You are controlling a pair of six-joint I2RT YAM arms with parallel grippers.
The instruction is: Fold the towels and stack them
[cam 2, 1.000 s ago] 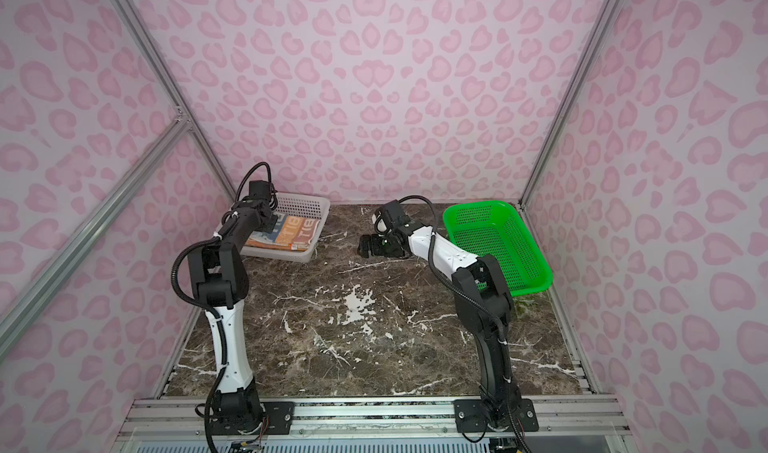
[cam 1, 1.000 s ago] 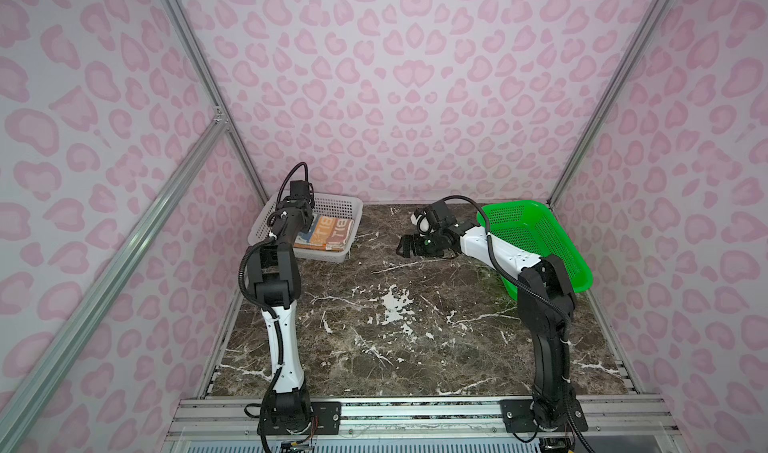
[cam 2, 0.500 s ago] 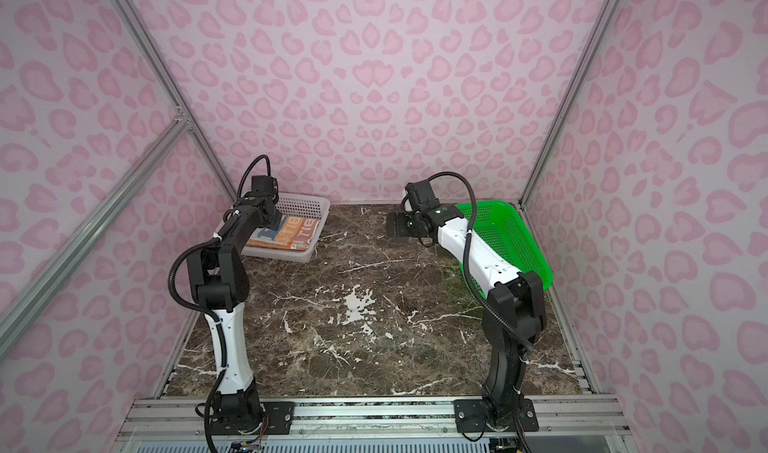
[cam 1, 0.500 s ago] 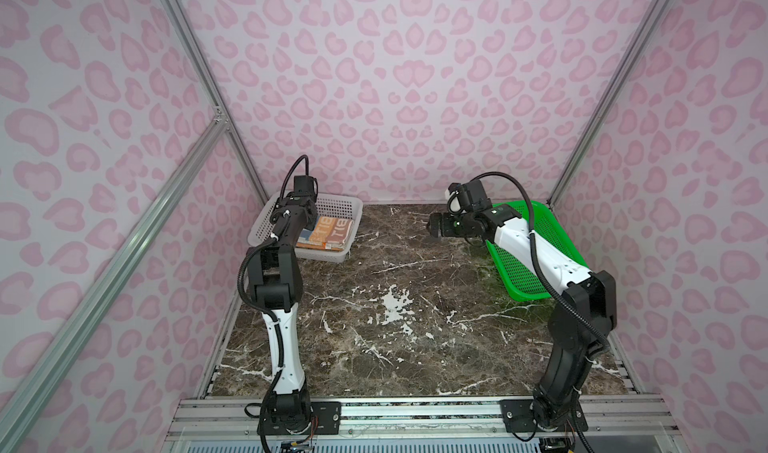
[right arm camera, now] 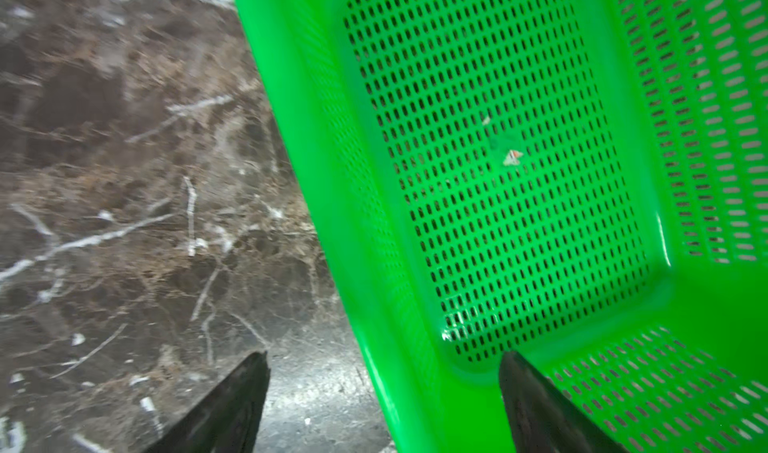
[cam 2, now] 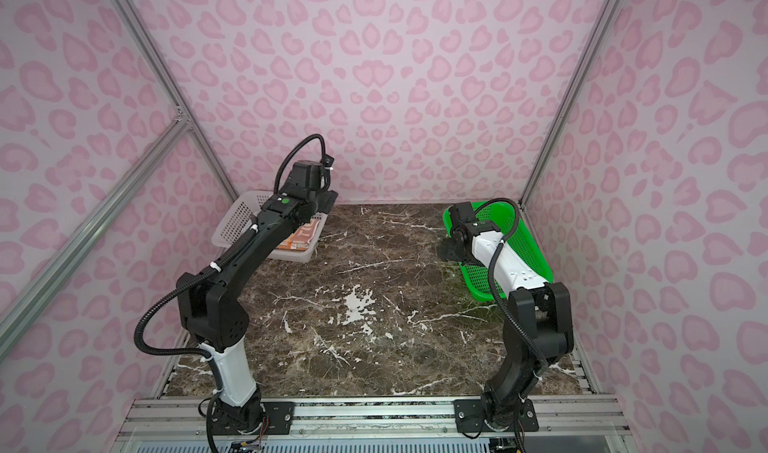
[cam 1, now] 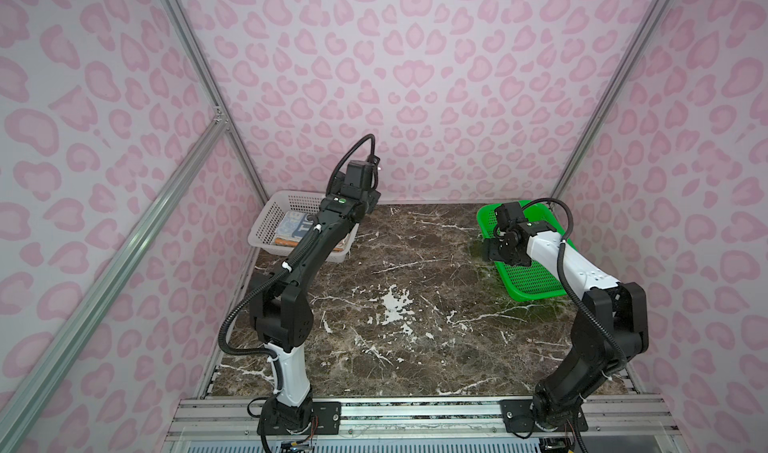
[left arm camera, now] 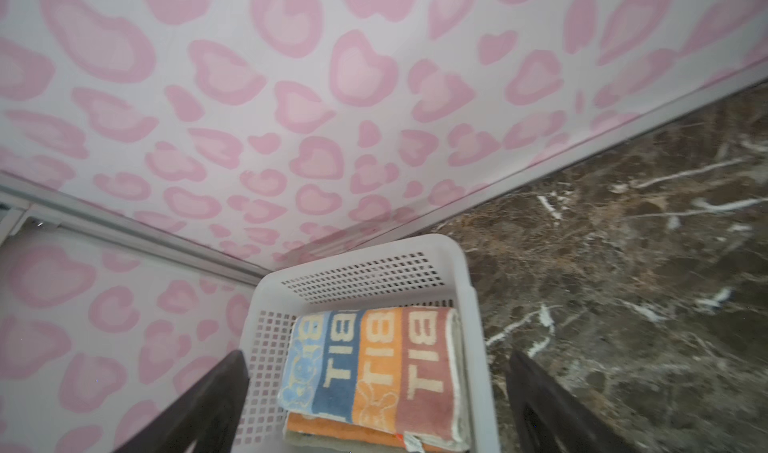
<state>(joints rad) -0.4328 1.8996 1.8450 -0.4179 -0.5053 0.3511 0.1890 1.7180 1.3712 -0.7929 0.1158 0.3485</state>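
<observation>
Illumination bright and diffuse; shadows faint. Top views sharp, bowed at edges. Right wrist view: dark brown marble tabletop motion-blurred; glare streak on green perforated plastic basket. Left wrist view: folded striped terry towel slightly soft.
</observation>
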